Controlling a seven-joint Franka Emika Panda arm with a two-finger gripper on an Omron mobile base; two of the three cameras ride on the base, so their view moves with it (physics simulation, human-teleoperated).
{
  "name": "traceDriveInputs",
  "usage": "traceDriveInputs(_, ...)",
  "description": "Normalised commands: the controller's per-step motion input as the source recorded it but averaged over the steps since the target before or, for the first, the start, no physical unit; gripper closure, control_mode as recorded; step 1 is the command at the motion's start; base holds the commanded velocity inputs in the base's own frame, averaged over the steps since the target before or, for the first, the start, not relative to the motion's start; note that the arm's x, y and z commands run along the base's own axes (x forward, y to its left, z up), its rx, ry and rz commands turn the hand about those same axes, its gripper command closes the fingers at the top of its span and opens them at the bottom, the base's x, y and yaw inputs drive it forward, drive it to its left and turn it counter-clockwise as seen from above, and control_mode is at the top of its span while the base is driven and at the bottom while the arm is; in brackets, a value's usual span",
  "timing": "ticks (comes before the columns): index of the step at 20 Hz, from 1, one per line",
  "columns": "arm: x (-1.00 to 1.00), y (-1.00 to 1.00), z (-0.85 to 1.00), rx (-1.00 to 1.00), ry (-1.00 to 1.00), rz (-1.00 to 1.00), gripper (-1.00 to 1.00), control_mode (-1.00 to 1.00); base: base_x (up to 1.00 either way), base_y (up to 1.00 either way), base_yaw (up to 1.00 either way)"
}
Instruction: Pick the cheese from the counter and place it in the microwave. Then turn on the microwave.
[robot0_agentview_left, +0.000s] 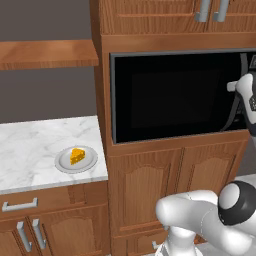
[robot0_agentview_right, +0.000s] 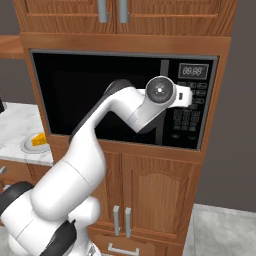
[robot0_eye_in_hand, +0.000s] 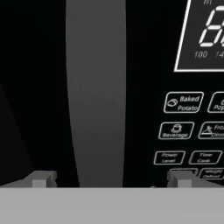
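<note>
Hand (robot0_eye_in_hand: 112, 179) spread wide and gripping nothing, up against the closed microwave (robot0_agentview_left: 175, 95), its upright handle (robot0_eye_in_hand: 96, 92) at 12 o'clock. Cheese (robot0_agentview_left: 77, 155) waits on its plate (robot0_agentview_left: 64, 164) (untouched), worktop (robot0_agentview_left: 30, 145), toward 8 o'clock.

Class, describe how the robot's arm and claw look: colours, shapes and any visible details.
The arm is glossy white, built of thick rounded segments with dark grey to black joints. A round grey cap with a white centre marks the wrist. The claw ends in two small, blocky grey fingertips. No cables show.
</note>
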Motion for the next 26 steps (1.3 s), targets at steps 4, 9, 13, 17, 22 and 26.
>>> traceDriveInputs(4, 0.11, -0.05, -0.02, 0.0, 0.0, 0.0, -1.0, -1.0, 0.0, 0.0, 0.0)
traceDriveInputs(9, 0.11, -0.06, -0.02, 0.0, 0.0, 0.0, -1.0, -1.0, 0.0, 0.0, 0.0)
traceDriveInputs(13, 0.1, -0.05, -0.02, 0.0, 0.0, 0.0, -1.0, -1.0, 0.0, 0.0, 0.0)
traceDriveInputs(17, 0.09, -0.05, -0.02, 0.0, 0.0, 0.0, -1.0, -1.0, 0.0, 0.0, 0.0)
traceDriveInputs(22, 0.09, -0.05, -0.01, 0.0, 0.0, 0.0, -1.0, -1.0, 0.0, 0.0, 0.0)
traceDriveInputs(26, 0.1, -0.03, -0.02, 0.0, 0.0, 0.0, -1.0, -1.0, 0.0, 0.0, 0.0)
